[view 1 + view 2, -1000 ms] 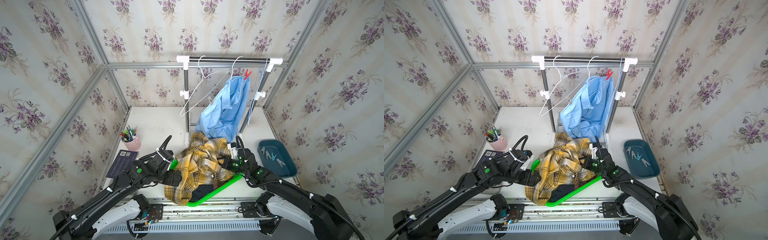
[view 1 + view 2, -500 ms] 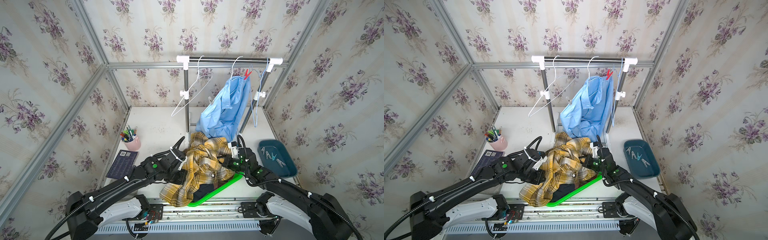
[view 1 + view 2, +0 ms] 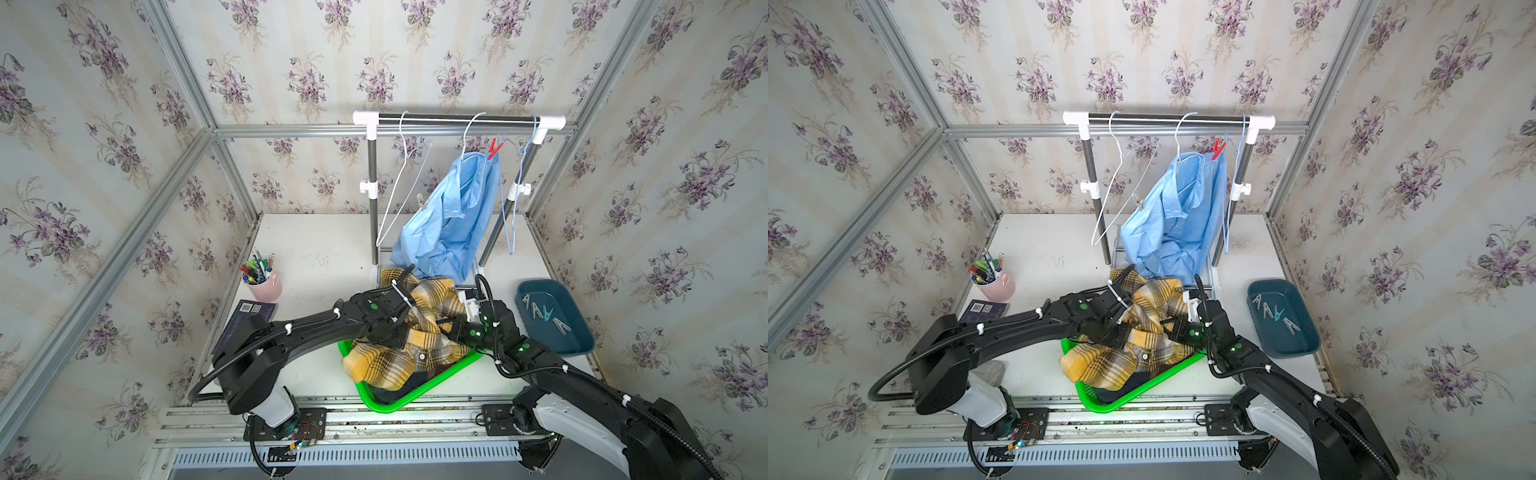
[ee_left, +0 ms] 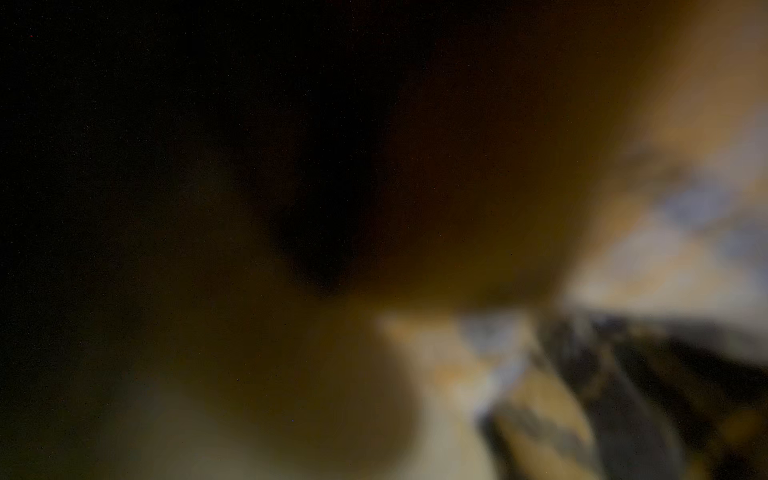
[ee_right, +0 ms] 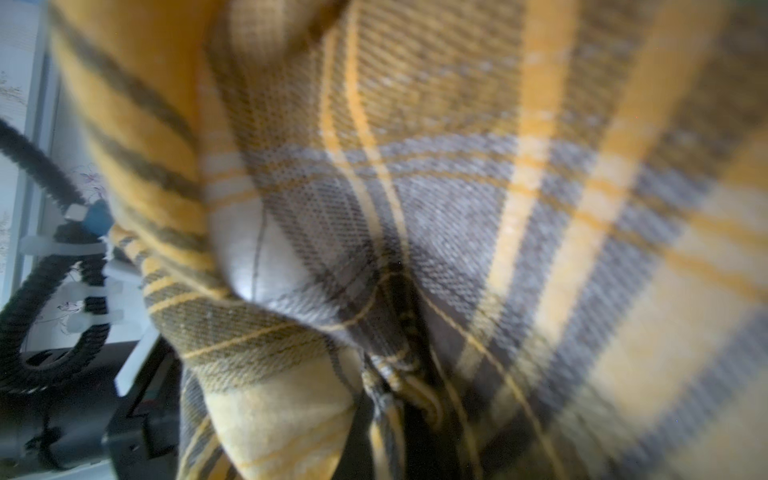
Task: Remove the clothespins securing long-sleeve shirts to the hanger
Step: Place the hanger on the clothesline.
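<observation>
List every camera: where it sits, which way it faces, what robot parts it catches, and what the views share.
Both top views: high above the robot's base, facing down and forward at the clothes rack, light blue shirt, yellow plaid shirt and green tray; left arm and right arm show nearly whole.
Left wrist: buried against that shirt; dark blur, no robot part discernible.
Right wrist: close against the same shirt; a black corrugated cable shows at the edge.
Shared: every view shows the plaid cloth.
</observation>
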